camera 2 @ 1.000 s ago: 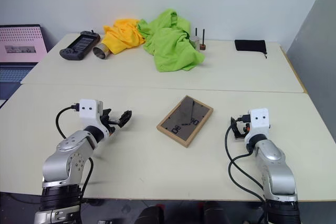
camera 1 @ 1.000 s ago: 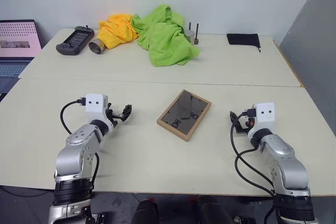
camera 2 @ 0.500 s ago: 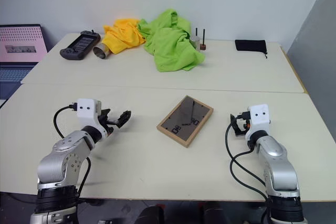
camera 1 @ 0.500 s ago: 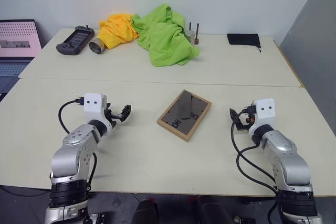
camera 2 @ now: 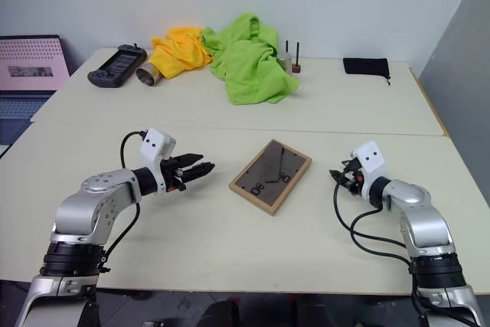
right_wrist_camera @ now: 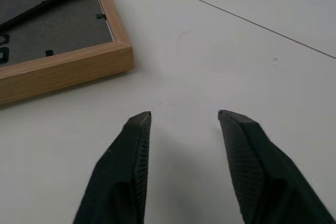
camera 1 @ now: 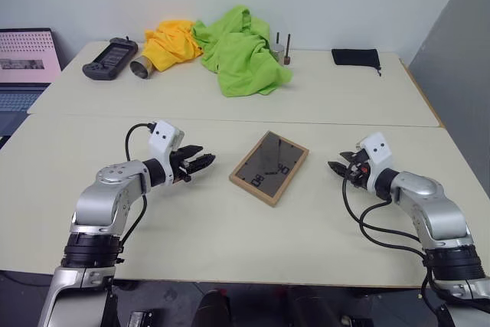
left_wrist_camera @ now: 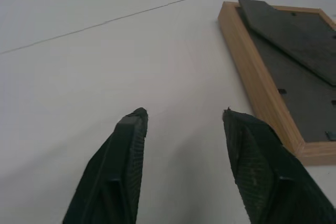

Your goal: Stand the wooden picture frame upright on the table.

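- Light-wood frame (camera 1: 269, 167) lies flat, back side up, near the middle of the near worktop (camera 1: 230, 243), turned at an angle; a dark backing panel fills it.
- Left gripper (camera 1: 205, 161) hovers just beside the frame's left edge, pointing at it, fingers (left_wrist_camera: 122, 171) parted with nothing between them.
- Right gripper (camera 1: 335, 166) sits near the frame's right side, apart from it, its fingers (right_wrist_camera: 126, 171) parted and empty too.
- On the far worktop lie a green cloth (camera 1: 241, 51), a yellow cloth (camera 1: 170, 42), a black console (camera 1: 110, 59), a black pouch (camera 1: 355, 57) and what may be a metal cup (camera 1: 141, 67).
- A laptop (camera 1: 23, 67) stands at far left.
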Robot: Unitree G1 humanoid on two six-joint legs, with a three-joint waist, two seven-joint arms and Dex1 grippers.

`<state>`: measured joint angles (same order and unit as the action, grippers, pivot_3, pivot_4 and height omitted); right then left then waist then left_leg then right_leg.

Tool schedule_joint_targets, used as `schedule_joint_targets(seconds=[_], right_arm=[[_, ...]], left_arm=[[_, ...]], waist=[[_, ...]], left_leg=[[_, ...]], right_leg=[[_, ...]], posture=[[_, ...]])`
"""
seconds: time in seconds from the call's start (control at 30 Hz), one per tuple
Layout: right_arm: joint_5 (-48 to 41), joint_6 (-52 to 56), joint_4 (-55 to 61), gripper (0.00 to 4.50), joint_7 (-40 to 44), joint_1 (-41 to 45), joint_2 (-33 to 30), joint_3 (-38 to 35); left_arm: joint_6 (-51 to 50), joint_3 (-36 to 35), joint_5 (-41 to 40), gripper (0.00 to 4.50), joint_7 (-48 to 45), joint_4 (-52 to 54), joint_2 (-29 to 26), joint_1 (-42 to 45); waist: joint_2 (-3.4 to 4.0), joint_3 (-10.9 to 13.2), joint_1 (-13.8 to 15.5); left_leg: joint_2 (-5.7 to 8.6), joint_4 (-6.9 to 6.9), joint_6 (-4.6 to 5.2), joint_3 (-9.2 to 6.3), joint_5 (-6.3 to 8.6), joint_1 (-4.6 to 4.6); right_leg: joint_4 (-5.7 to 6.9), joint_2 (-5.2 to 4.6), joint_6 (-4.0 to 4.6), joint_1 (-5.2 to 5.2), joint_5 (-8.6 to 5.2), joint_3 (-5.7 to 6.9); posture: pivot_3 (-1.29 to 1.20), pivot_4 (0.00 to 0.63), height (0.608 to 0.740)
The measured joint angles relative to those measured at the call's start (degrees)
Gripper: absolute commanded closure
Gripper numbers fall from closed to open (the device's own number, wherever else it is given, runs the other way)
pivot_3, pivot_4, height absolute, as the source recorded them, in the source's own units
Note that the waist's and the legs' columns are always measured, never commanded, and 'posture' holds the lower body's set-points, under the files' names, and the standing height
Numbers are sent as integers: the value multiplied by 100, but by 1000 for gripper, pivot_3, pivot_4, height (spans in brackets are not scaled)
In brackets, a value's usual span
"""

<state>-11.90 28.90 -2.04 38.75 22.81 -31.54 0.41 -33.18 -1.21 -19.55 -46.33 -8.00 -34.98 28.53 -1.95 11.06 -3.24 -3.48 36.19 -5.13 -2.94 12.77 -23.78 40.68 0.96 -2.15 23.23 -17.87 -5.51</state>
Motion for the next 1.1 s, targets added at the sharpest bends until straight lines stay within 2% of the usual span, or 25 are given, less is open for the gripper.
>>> schedule_joint_targets(seconds=[0.13,0.17,0.27,0.7,1.1], right_arm=[[184,-68,-236,4018,-2,228,117,299],[217,-82,-239,4378,-4,258,159,361],[289,-98,-239,4500,-19,282,266,492],[514,-98,-420,4500,-122,608,840,861],[664,-109,-759,4500,-175,937,1153,894]], left_arm=[[364,320,226,3538,-244,-609,174,328],[440,360,280,3857,-285,-703,237,366],[550,497,354,4459,-335,-853,380,386],[548,665,445,4459,-559,-869,514,486],[-217,823,359,4459,-889,433,252,-69]], waist=[[0,0,-2],[0,0,-2],[0,0,0],[0,0,-4],[0,0,-6]], left_leg=[[1,3,0,0,-1,-1],[0,5,0,0,-1,-1],[1,9,1,-1,-1,-5],[0,18,1,-3,-1,-3],[-1,19,1,-4,-1,-3]], right_leg=[[4,-1,0,0,0,0],[4,-1,0,0,0,0],[6,-1,0,0,0,1],[15,-1,0,0,0,1],[16,-1,0,0,0,1]], posture=[[0,150,740],[0,150,740],[0,150,740],[0,150,740],[0,150,740]])
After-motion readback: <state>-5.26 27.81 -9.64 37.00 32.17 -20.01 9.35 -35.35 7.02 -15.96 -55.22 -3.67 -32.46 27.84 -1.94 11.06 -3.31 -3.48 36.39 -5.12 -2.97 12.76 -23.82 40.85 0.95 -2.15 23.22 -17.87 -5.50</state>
